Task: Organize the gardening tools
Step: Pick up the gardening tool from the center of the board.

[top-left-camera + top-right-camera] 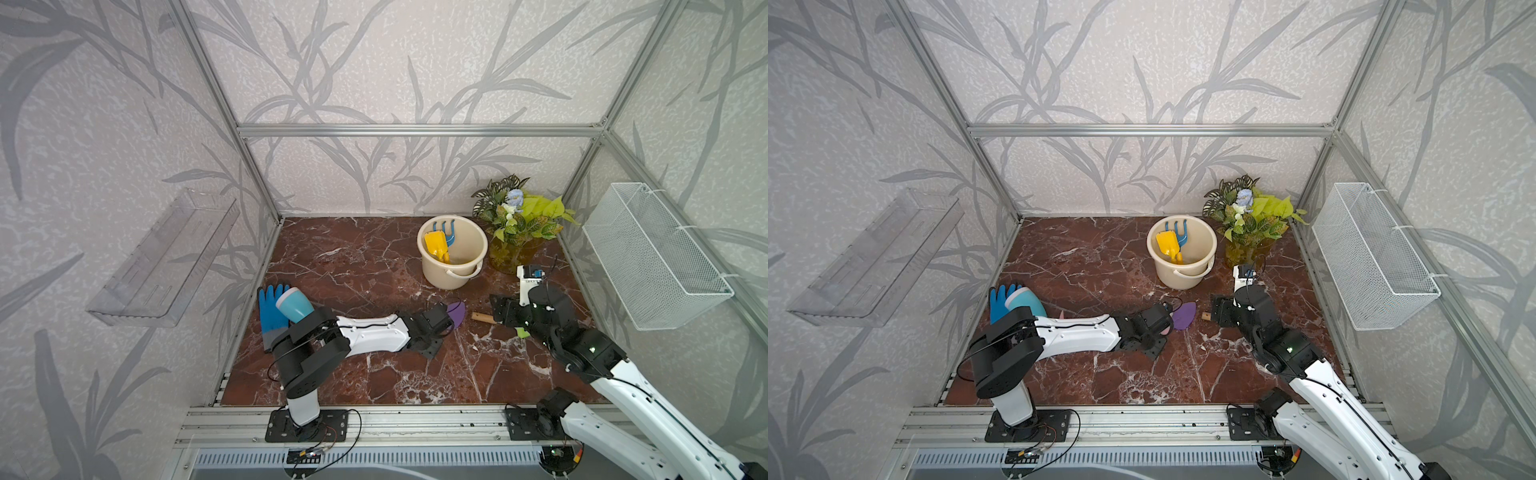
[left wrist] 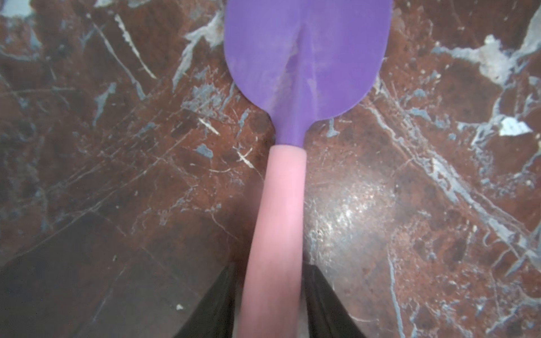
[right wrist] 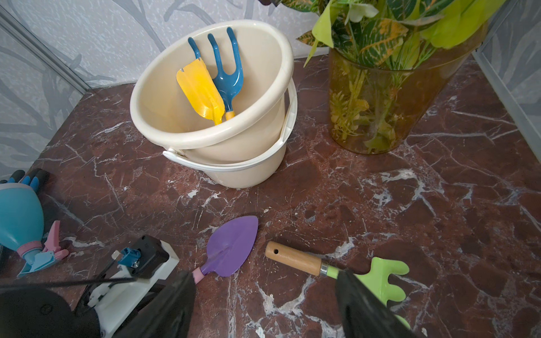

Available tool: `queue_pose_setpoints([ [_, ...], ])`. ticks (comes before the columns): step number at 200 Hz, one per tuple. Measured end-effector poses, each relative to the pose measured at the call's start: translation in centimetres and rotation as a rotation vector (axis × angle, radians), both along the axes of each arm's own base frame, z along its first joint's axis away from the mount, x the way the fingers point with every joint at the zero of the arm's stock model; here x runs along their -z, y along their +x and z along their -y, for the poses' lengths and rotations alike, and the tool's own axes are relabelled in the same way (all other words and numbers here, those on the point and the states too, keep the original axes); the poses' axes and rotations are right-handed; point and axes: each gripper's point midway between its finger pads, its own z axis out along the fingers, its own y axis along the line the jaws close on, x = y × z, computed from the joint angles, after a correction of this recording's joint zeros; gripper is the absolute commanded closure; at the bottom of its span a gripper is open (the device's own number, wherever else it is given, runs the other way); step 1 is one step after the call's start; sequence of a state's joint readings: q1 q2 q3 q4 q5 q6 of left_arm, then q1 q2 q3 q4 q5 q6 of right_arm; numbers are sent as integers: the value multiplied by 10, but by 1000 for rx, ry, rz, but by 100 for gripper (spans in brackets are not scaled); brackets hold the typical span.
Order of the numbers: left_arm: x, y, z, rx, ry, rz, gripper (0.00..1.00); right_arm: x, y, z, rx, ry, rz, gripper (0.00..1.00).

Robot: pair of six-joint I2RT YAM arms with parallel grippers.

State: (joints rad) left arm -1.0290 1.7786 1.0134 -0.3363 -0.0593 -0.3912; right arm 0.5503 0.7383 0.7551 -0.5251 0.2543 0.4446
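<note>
Bucket (image 3: pixel 210 140) with yellow shovel (image 3: pixel 202 90) and blue fork (image 3: pixel 227 76) inside; purple trowel (image 2: pixel 307 58) pinched by handle in left tool (image 2: pixel 272 269); green rake (image 3: pixel 386 278) well below spread right tool (image 3: pixel 265 276).

The marble tabletop (image 1: pixel 374 270) is reddish-brown with white veins, and the walls (image 1: pixel 374 62) are pale grey with a darker grey leaf pattern. The round plastic bucket (image 3: pixel 248 172) is cream, the three-pronged toy fork (image 3: pixel 227 79) blue with a yellow handle, and the toy shovel (image 3: pixel 202 90) yellow all over. The plastic trowel (image 3: pixel 231 248) is purple with a pink handle, the wooden-handled rake (image 3: pixel 307 262) light green, the spray bottle (image 3: pixel 17 216) light blue with pink trim, and the rubber glove (image 1: pixel 268 311) blue.
</note>
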Motion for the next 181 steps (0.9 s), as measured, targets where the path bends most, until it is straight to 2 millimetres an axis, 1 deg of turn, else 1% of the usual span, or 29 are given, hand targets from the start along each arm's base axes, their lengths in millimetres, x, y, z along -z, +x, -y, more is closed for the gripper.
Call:
queue_pose_setpoints([
  [43, -2, -3, 2, 25, 4, 9, 94, -1, 0, 3, 18, 5, 5, 21],
  [59, -6, -3, 3, 34, 4, 24, 100, -1, 0, 3, 20, 9, 4, 21],
  [77, -22, -3, 4, 43, -18, 55, 100, -1, 1, 3, 24, 15, 1, 20],
  [84, -31, -2, 6, 47, -36, 74, 100, 0, 1, 3, 24, 21, -5, 19],
  [104, -62, -1, 9, 60, -109, 137, 100, 5, 4, 1, 19, 47, -36, 18],
  [121, -81, -6, 9, 74, -177, 180, 100, 10, 11, -1, 12, 83, -85, 18],
  [133, -90, -10, 10, 88, -213, 202, 100, 11, 16, -5, 2, 116, -113, 18],
  [152, -100, -18, 12, 111, -252, 230, 100, 5, 23, -17, -34, 165, -128, 18],
  [173, -110, -21, 15, 124, -285, 266, 100, -4, 27, -32, -86, 215, -131, 18],
  [181, -115, -20, 15, 125, -297, 281, 100, -7, 28, -37, -106, 232, -133, 21],
])
